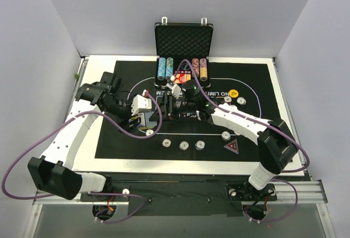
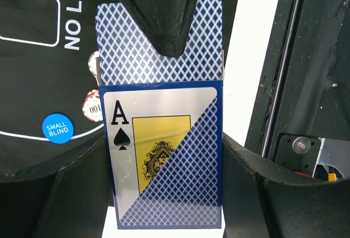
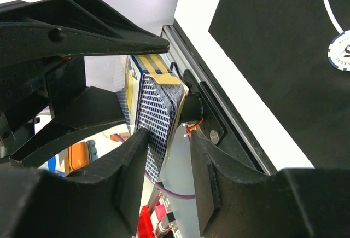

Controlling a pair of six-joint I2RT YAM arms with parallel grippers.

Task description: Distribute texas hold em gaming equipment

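Deck [image 2: 167,183] | clamped in left hand [image 2: 164,139] | right hand [image 3: 168,137] straddles protruding cards [image 2: 117,46], grip unclear

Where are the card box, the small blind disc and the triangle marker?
card box [image 2: 164,161], left wrist view, printed front.
small blind disc [image 2: 57,127], left wrist view, centre.
triangle marker [image 1: 232,146], top view, centre.

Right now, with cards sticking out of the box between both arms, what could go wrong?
1. The right gripper straddles the whole protruding stack of cards, not a single one, so several may come out together.
2. The left gripper holds the deck box by its sides only; a hard pull might slide or tilt it.
3. Slipped cards could land on the chip and SMALL BLIND disc on the mat nearby.
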